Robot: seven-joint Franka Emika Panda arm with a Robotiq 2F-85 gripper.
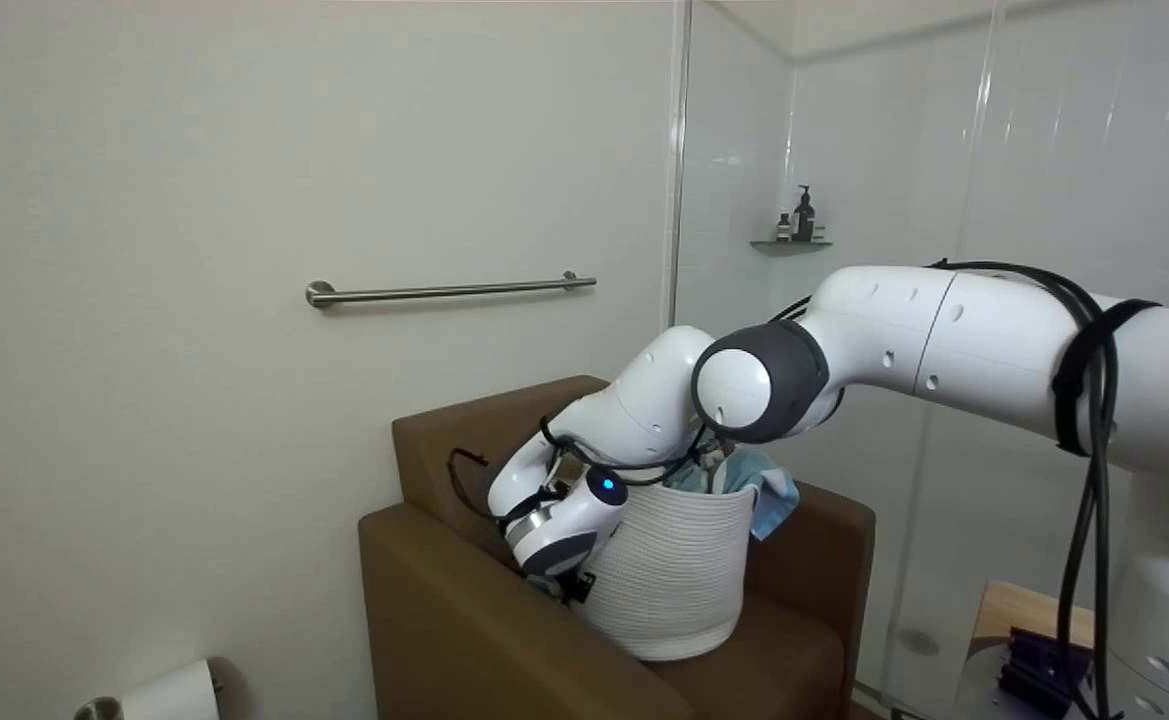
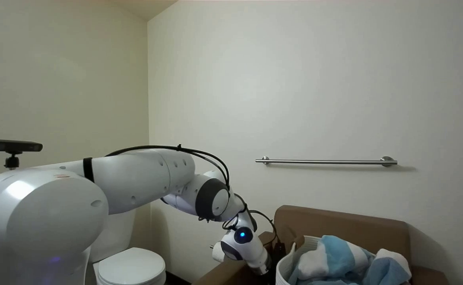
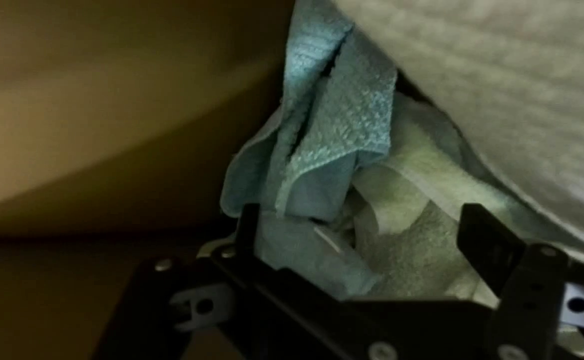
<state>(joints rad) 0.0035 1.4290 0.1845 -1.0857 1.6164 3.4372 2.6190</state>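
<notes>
Two black fingertips (image 3: pixel 484 245) of the gripper (image 3: pixel 360 215) stand wide apart, holding nothing, over a light-blue terry towel (image 3: pixel 346 120) lying between the brown armchair's armrest (image 1: pixel 534 640) and the white rope basket (image 1: pixel 679 570), crumpled there, I'd guess, because the gap is so tight.

The toilet (image 2: pixel 131 266) and shower (image 1: pixel 884 180) mark a bathroom.

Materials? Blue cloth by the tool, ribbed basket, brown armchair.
Blue cloth: probably terry towelling, soft and matte; nubby pile shows in the wrist view.
Basket: likely coiled cotton rope, matte; horizontal ridges ring it.
Armchair: smooth, low-sheen leather or vinyl; no visible weave, can't tell which.
</notes>
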